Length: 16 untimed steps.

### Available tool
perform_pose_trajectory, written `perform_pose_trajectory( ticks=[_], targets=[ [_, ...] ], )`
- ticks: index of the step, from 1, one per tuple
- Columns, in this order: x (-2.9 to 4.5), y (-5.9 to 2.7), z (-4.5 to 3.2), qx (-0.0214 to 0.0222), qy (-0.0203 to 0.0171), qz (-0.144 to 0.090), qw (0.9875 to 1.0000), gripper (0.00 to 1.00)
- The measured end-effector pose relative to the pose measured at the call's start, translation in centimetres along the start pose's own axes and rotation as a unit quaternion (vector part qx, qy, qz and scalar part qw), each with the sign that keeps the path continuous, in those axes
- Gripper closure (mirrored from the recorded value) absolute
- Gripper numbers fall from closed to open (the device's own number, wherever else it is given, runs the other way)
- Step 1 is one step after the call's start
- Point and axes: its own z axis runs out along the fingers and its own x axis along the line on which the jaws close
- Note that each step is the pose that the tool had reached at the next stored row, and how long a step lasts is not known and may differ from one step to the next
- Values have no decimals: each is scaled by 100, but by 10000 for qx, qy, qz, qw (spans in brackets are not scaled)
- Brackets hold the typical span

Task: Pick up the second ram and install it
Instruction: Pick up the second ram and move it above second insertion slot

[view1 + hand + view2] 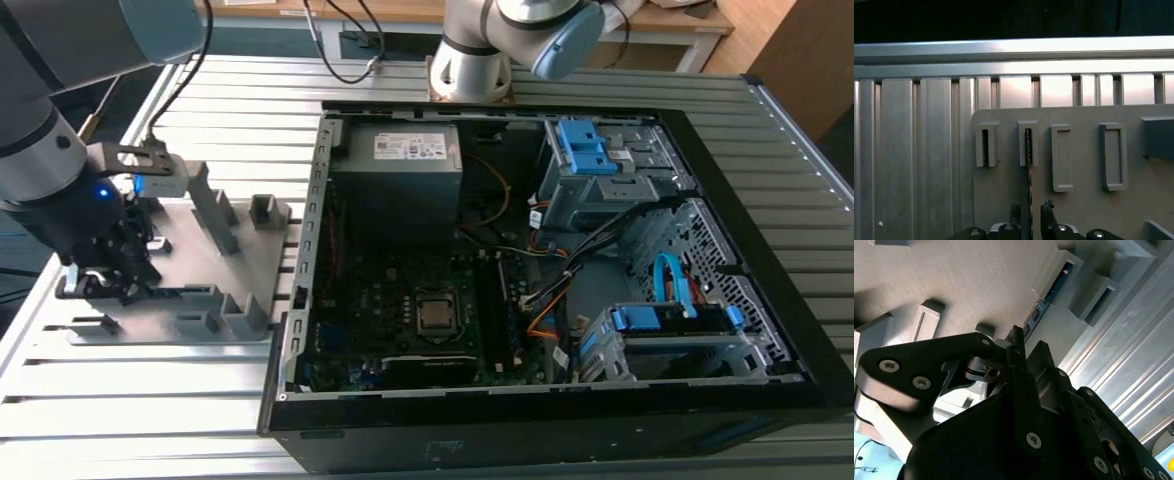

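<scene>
In the first wrist view the second ram (1028, 165) stands on edge, its far end in a slot of the grey fixture plate (1084, 210). My gripper (1030, 212) straddles its near end, one finger (1015, 212) on each side with a small gap showing, so it is open. In the second wrist view the ram's blue-green board (1046, 296) runs from the slot block toward the gripper (1029, 342). In the exterior view the gripper (100, 285) hangs low over the fixture plate (174, 250) at the exterior view's left.
An open computer case (534, 250) lies to the exterior view's right of the fixture, with the motherboard (427, 300), cables and blue drive brackets inside. A second arm's base (467, 70) stands behind the case. Several grey blocks (214, 210) rise from the plate. The table is ribbed aluminium.
</scene>
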Motion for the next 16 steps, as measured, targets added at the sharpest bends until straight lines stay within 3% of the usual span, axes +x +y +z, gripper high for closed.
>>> perform_pose_trajectory(
  ticks=[8,16],
  targets=[
    [1,4,144,-1,-9,-1,10000,71],
    [1,4,153,-1,-9,-1,10000,72]
  ],
)
